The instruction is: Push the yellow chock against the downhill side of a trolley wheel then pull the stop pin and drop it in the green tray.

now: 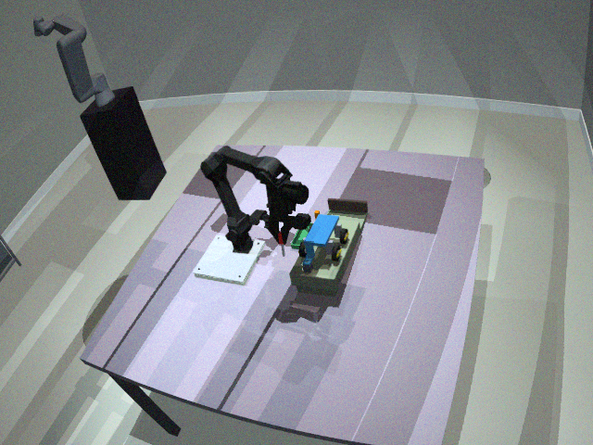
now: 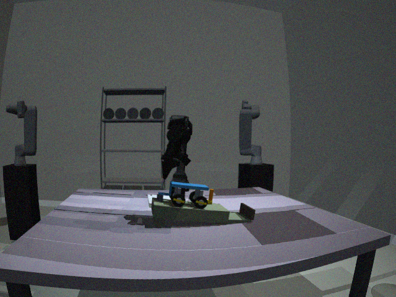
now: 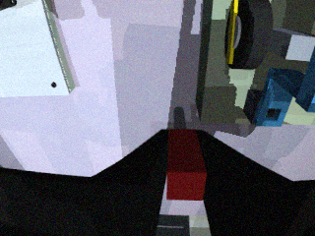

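From here, the trolley point(image 1: 321, 230) point(image 2: 189, 185) partly hides the green tray point(image 1: 297, 239); past the counter's point(image 1: 383, 335) point(image 2: 204, 258) far edge, a shelf rack's point(image 2: 134, 120) lower part is blocked.
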